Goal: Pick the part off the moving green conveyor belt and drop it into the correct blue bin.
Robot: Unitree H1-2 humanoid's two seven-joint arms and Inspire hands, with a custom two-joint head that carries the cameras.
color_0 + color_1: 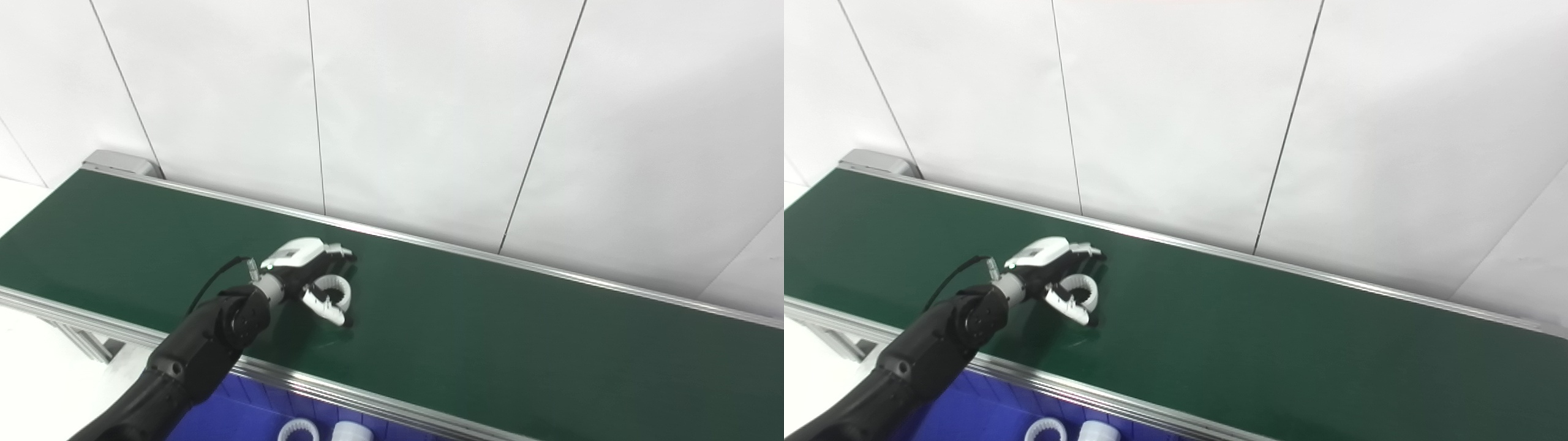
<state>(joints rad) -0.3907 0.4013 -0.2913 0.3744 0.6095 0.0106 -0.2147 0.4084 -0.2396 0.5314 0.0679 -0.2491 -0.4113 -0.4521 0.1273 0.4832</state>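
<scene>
White ring (335,290) lay on the belt (490,318) between the curled fingers (324,309) of my left hand (309,272), not yet lifted. Grasping, I judged; next came lifting toward the bin (245,416).

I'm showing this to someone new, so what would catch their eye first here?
First the left hand, reaching over the green belt with its fingers curled around a white toothed ring. Then the blue bin below the belt's near edge, holding two more white parts.
</scene>
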